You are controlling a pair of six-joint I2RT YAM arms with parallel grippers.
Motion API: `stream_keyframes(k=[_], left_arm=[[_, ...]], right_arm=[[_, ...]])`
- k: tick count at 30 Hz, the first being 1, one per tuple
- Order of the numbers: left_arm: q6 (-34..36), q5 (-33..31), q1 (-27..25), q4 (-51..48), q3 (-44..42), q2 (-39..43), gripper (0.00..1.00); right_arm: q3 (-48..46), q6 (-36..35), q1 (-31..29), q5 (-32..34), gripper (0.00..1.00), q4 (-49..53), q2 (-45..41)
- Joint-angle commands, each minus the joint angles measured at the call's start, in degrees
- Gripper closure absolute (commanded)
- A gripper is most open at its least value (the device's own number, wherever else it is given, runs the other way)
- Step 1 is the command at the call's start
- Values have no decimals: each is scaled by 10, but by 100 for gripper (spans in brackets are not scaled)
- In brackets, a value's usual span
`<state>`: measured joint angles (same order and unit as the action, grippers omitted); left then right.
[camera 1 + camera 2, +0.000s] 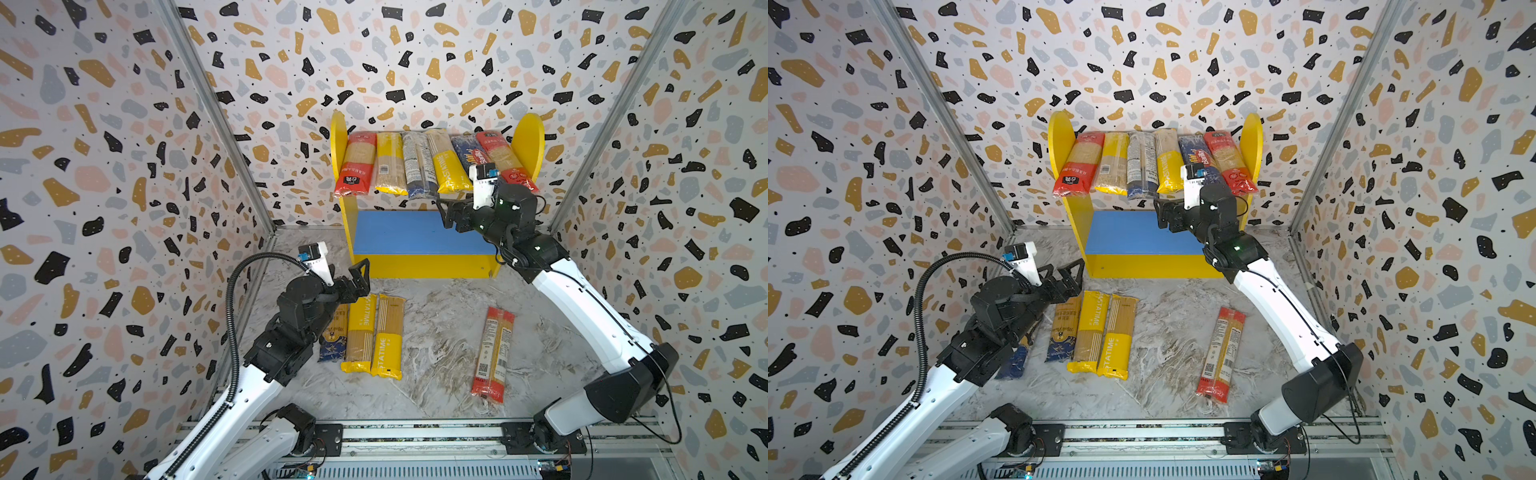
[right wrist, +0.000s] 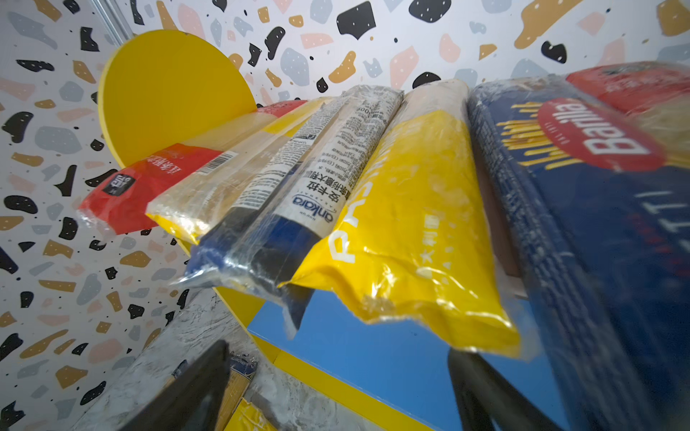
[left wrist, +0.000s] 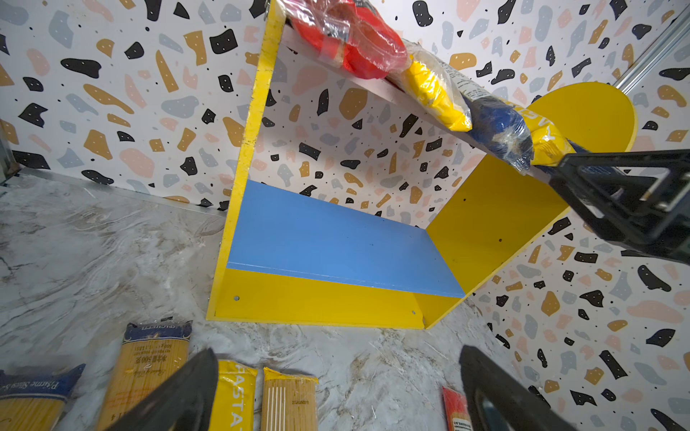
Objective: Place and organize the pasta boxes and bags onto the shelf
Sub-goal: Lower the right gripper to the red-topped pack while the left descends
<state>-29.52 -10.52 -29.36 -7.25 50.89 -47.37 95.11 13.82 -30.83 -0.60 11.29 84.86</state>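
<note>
Against the back wall, the shelf [image 1: 419,266]. Along its upper level, six packets side by side, front ends hanging past the edge: from the left, a red packet [image 1: 353,166], a clear-and-yellow packet [image 1: 390,164], a blue-ended packet [image 1: 415,166], a yellow Pastatime [image 1: 446,166], the Barilla [image 1: 467,151] and a second red packet [image 1: 505,160] next to the right side panel. Below them, the blue board [image 1: 407,232]. Just under the overhanging Pastatime and Barilla ends, above the right part of the blue board, the right gripper [image 1: 444,215], fingers [image 2: 186,392] spread wide, nothing between them. Near the shelf's left front corner, the left gripper [image 1: 360,276], hovering over the far ends of the packets lying on the surface [image 1: 440,340], likewise spread wide, nothing pinched. On the surface at the left, close together and parallel: a blue-gold packet [image 1: 334,332], a yellow packet [image 1: 359,332] and another yellow one [image 1: 388,336], these two touching along their sides. Partly hidden under the left arm, one more blue packet [image 1: 1013,361]. Well apart to the right, a lone red-ended packet [image 1: 492,353], lengthwise toward the shelf.
</note>
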Motion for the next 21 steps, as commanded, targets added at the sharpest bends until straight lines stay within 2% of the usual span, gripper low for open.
stream_keyframes(k=[1, 6, 14, 21], left_arm=[[10, 1, -2, 27, 4, 2, 0], [7, 6, -2, 30, -14, 2, 0], [-22, -4, -2, 13, -56, -13, 1], [-56, -23, -29, 28, -122, -25, 1]], right_arm=[[-4, -12, -14, 15, 2, 14, -66], [-87, 10, -22, 41, 1, 49, -147], [-287, 102, -33, 149, 1, 163, -281], [-396, 161, -36, 154, 1, 206, -358]])
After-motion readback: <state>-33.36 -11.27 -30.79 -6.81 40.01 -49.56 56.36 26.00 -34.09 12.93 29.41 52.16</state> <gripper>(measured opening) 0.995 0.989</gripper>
